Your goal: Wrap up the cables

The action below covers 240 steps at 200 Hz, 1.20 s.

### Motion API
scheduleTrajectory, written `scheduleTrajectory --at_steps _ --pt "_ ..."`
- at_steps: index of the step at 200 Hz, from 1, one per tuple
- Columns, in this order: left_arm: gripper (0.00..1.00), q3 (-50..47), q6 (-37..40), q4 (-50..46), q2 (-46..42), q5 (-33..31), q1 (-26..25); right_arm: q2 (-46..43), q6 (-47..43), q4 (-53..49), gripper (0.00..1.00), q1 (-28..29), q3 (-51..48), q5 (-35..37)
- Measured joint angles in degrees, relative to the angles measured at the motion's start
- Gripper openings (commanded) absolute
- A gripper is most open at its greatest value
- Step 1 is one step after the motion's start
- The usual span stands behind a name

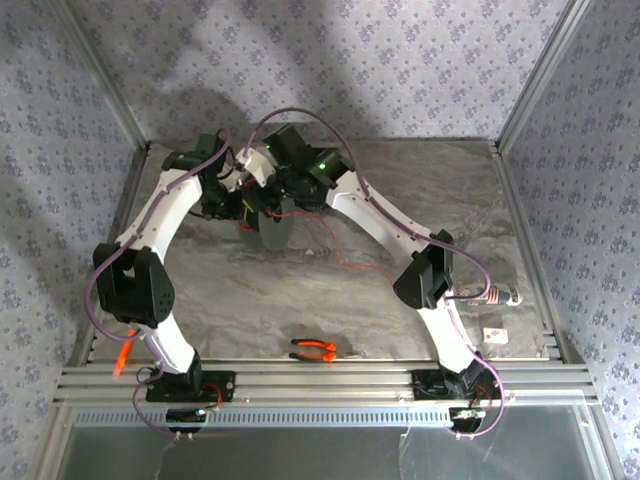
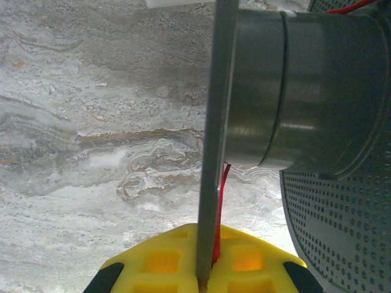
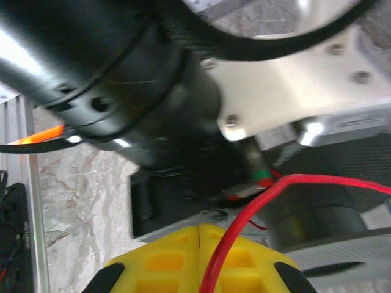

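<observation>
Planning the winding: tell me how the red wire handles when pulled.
Probably floppy: the red wire trails in loose curves over the table. Likely light and thin, so it may snag or slip at the spool.

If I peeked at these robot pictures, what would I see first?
You'd first see the left arm and the right arm leaning together at the far middle of the marble table, over a grey spool. The left gripper pinches the spool's thin rim. A thin red wire snakes off to the right, and orange pliers lie near the front edge.
</observation>
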Motion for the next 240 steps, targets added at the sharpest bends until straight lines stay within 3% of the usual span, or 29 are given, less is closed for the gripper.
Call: scheduleTrajectory --at_steps 80,136,193,240 --pt "0.0 -4.55 -3.93 3.87 -3.58 3.02 5.84 -3.61 -0.39 4.17 0.0 5.73 -15.76 -1.01" --pt "0.0 -9.73 -11.26 11.58 -14.95 4.94 11.17 -4.61 -1.09 7.5 0.0 6.1 -21.42 0.68" --pt "0.0 -11.32 -17.64 17.59 -23.74 9.81 15.63 -4.39 -1.75 10.21 0.0 2.27 -21.79 3.89" --pt "0.0 -11.47 -20.59 18.53 -24.83 16.79 19.12 -3.52 -1.99 13.86 0.15 -3.58 -22.97 3.5"
